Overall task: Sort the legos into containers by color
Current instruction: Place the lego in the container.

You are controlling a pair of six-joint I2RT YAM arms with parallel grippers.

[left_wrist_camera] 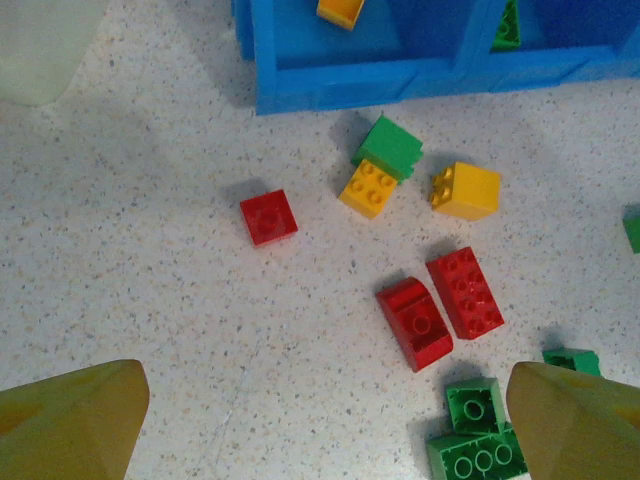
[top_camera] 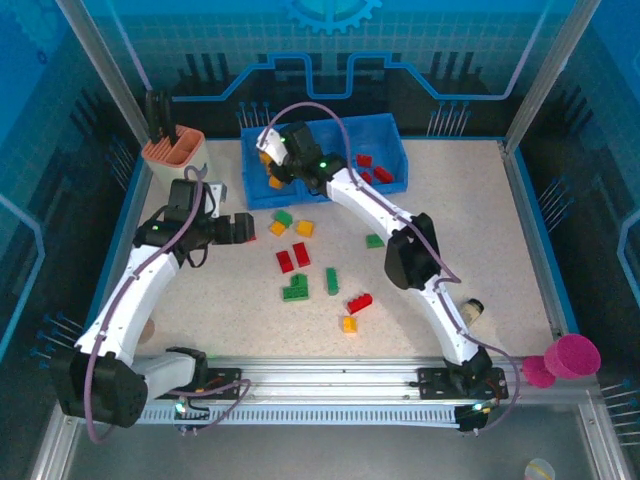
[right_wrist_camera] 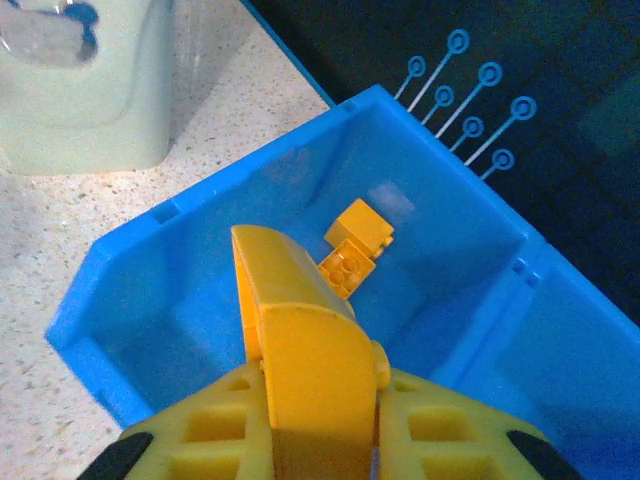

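Counter (top_camera: 480,260) carries the blue tray (left_wrist_camera: 350,80) at the back; right fingers (right_wrist_camera: 270,290) sit closed on a yellow curved lego, held betw. them, over its left compartment (right_wrist_camera: 190,300) w/ yellow legos (right_wrist_camera: 355,245). Left fingers (top_camera: 243,228) hang spread wide over loose legos (left_wrist_camera: 465,292) mid-counter: best drop on the lone red lego (left_wrist_camera: 268,216), clear of neighbours.

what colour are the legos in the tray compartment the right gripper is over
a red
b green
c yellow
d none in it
c: the right wrist view shows yellow legos lying on the floor of the blue compartment, just beyond the right gripper.
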